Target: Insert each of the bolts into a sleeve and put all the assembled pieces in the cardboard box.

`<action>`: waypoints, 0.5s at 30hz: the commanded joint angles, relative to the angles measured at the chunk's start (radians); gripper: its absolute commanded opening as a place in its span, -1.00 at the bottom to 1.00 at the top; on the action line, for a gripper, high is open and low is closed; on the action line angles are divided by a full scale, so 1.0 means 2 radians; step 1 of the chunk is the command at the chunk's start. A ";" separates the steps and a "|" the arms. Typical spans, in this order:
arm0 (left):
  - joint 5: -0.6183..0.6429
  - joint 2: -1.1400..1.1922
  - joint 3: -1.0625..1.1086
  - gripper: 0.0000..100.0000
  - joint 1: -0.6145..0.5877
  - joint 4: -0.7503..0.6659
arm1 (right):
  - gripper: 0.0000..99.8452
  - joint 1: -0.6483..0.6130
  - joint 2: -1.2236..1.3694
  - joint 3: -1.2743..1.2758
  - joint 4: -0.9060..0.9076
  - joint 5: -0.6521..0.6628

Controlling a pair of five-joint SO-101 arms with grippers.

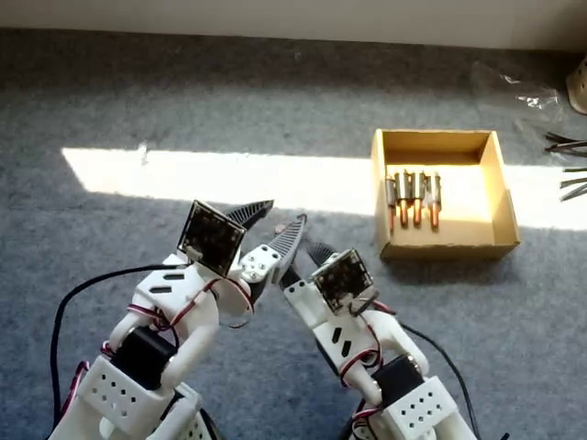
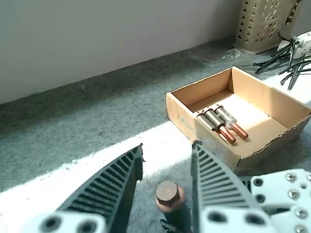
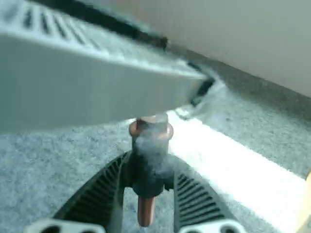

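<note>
My right gripper is shut on a copper bolt with a grey sleeve around its shank. The head points up and the copper tip hangs below the fingers. My left gripper is open, and its two ribbed fingers stand on either side of the bolt head without touching it. In the high view both grippers meet above the carpet left of the cardboard box. Several assembled pieces lie side by side in the box.
Grey carpet covers the floor, crossed by a bright sunlit band. Black cables and a plastic bag lie to the right of the box. A woven basket stands against the wall behind it.
</note>
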 commanded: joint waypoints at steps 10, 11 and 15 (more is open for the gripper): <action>-0.002 -0.005 -0.005 -0.67 -0.033 -0.009 | -0.99 -0.001 0.026 -0.043 -0.002 0.002; -0.002 -0.005 -0.006 -0.67 -0.044 -0.009 | -0.99 0.001 0.026 -0.043 -0.001 0.002; -0.001 -0.006 -0.009 -0.67 -0.082 -0.009 | -0.99 0.049 0.030 -0.043 0.003 0.001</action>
